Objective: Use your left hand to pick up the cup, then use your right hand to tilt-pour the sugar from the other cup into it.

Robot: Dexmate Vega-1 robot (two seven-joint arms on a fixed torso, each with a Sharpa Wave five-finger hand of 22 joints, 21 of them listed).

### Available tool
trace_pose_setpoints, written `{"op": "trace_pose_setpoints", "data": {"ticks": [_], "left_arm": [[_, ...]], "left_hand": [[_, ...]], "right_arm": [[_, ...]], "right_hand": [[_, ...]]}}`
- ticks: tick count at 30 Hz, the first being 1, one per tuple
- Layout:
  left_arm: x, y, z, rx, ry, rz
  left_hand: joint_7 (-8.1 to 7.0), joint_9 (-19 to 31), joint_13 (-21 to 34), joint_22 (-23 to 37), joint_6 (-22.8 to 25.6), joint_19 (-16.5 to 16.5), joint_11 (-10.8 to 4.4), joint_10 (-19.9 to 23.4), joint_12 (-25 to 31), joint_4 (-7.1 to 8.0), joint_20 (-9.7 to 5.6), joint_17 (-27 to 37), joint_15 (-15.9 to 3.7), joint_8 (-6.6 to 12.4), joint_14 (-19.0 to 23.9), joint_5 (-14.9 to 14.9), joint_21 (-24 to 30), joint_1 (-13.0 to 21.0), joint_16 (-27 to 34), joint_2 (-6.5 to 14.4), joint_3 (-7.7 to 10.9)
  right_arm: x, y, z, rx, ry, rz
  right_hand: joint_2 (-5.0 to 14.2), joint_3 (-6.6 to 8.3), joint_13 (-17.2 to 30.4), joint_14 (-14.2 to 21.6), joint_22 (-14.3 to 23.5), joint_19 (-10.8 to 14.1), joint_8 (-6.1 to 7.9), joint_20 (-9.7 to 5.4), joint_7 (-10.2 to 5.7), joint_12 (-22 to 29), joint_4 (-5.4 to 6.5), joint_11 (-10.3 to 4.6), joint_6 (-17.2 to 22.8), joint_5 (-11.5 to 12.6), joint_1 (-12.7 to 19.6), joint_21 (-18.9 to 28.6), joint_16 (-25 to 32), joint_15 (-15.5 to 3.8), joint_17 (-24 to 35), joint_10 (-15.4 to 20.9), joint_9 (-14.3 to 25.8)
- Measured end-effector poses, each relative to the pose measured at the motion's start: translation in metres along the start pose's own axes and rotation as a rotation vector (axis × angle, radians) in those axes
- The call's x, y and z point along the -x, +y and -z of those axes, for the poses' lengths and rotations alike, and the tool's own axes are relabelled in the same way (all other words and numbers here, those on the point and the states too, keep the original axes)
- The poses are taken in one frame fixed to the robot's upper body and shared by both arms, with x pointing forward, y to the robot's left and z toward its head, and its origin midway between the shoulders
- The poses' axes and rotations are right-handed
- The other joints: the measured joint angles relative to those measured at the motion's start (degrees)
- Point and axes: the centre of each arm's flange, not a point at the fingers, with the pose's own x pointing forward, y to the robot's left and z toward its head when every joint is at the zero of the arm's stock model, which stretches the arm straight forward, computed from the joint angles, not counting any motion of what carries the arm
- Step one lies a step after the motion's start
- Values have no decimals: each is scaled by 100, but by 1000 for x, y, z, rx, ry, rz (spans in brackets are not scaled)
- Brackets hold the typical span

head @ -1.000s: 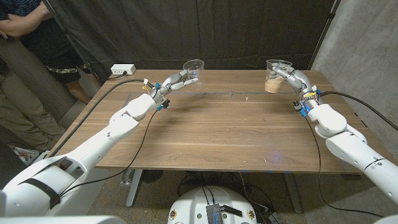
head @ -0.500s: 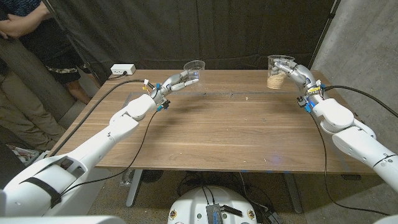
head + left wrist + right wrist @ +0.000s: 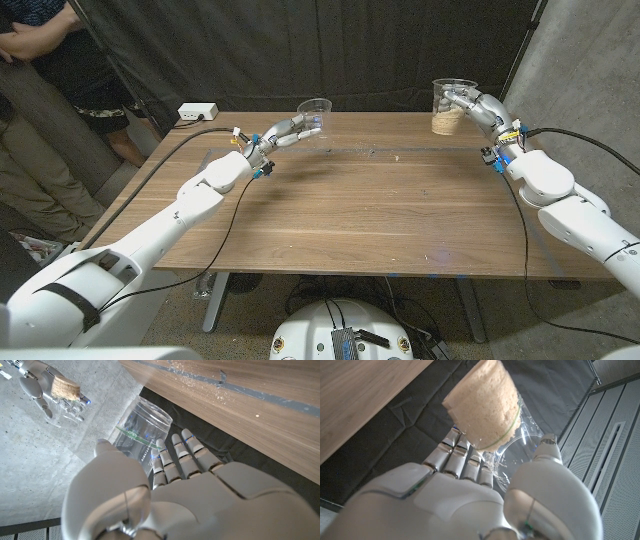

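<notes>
Two cups aloft, left hand [image 3: 287,130] gripping empty cup [image 3: 313,111], right hand [image 3: 472,105] gripping sugar cup [image 3: 449,105], fingers partly hiding it.

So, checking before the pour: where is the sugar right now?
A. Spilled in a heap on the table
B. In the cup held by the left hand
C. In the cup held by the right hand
C: the right hand holds the sugar cup, tan sugar in its bottom; the left hand holds the empty cup.

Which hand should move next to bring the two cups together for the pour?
Probably the right hand: it holds the sugar cup far from the empty cup, which the left hand holds upright.
</notes>
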Motion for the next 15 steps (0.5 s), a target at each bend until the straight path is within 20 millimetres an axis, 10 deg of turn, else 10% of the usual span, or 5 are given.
{"op": "trace_pose_setpoints", "data": {"ticks": [15], "left_arm": [[-3,-3,2,8,0,16]], "left_hand": [[0,0,-1,0,0,0,0,0,0,0,0,5,0,0,0,-44,0,-1,-46,-1,0]], "right_arm": [[-26,-19,-37,57,-23,-45]], "right_hand": [[14,3,-1,47,0,6,-4,7,33,-21,-2,12,30,-17,31,0,0,13,-1,44,-1]]}}
